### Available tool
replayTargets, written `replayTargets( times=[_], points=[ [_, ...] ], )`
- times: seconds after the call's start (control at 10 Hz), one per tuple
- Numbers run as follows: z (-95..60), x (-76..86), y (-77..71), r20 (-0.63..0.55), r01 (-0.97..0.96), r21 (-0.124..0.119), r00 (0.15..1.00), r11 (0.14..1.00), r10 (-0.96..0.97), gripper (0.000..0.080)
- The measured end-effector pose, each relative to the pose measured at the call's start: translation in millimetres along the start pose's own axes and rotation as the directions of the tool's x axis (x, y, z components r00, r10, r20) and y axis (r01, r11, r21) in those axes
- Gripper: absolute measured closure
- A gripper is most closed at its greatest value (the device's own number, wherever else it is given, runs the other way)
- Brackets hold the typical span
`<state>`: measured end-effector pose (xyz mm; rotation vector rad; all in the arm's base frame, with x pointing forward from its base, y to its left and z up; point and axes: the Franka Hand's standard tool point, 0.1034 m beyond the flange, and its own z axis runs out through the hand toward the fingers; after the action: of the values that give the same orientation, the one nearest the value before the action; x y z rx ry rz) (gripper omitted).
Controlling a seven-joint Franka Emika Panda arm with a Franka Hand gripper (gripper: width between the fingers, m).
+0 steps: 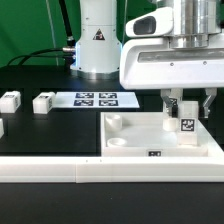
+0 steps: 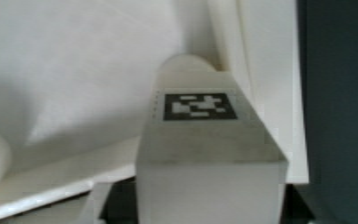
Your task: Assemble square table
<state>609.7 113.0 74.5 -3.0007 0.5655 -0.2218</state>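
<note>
Border rail (image 1: 60,172) foremost; tool (image 1: 187,112) pinches leg block (image 1: 186,128) upright, long axis vertical, over tabletop (image 1: 130,143).

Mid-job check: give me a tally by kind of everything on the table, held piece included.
Tabletop: 1
Leg blocks: 4, one between the jaws, two loose, one cut off at the exterior view's left edge
Marker board: 1
Border rail: 1
Total: 7
</note>
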Motion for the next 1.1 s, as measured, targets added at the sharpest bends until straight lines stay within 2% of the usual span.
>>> replayTargets(
  times=[0.2, 0.4, 0.5, 0.6, 0.9, 1.1],
  points=[
    [0.3, 0.0, 1.8, -0.004, -0.198, -0.003, 0.980, 0.980, 0.198, 0.0509],
    [0.2, -0.7, 3.4, -0.011, -0.382, -0.012, 0.924, 0.924, 0.382, 0.0509],
    [0.0, -1.8, 4.0, -0.009, -0.512, -0.022, 0.859, 0.859, 0.512, 0.0508],
    [-0.2, -3.5, 4.1, -0.012, -0.658, -0.039, 0.753, 0.752, 0.658, 0.0508],
    [-0.4, -5.5, 5.5, -0.027, -0.855, -0.045, 0.518, 0.517, 0.855, 0.0508],
    [-0.5, -5.5, 6.9, 0.000, -0.912, -0.044, 0.408, 0.408, 0.913, 0.0508]
  ],
)
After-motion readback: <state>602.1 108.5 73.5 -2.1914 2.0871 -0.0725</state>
